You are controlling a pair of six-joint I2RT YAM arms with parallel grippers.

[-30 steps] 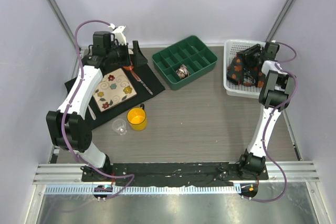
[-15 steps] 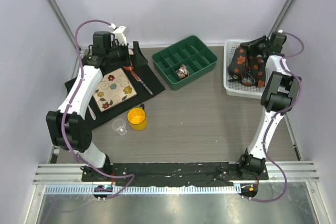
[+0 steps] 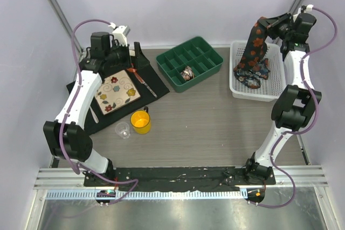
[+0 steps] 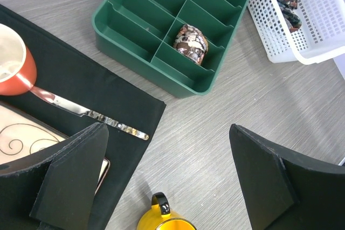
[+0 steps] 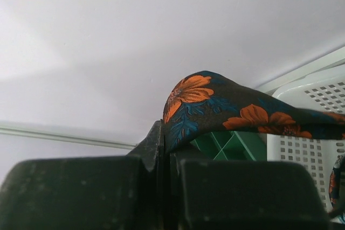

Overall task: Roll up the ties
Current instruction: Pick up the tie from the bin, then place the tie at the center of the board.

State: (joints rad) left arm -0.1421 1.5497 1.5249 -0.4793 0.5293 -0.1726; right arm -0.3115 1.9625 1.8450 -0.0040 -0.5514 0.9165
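The right pincer [image 3: 268,25], pressed together on one end of a floral tie [image 3: 255,44], holds it high above the white basket [image 3: 269,94]. The tie's tail trails into that basket among other ties [image 3: 249,76]. Left of the basket, a rolled tie [image 3: 187,72] sits in a green tray [image 3: 171,74]. The left pincer [image 3: 135,56] hangs spread and empty, far left of the basket. Likely best: raise until the tail clears without snagging, then lay it flat.

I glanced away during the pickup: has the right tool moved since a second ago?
Yes. The right tool, shut on a tie, went from low over the white basket to high above it.
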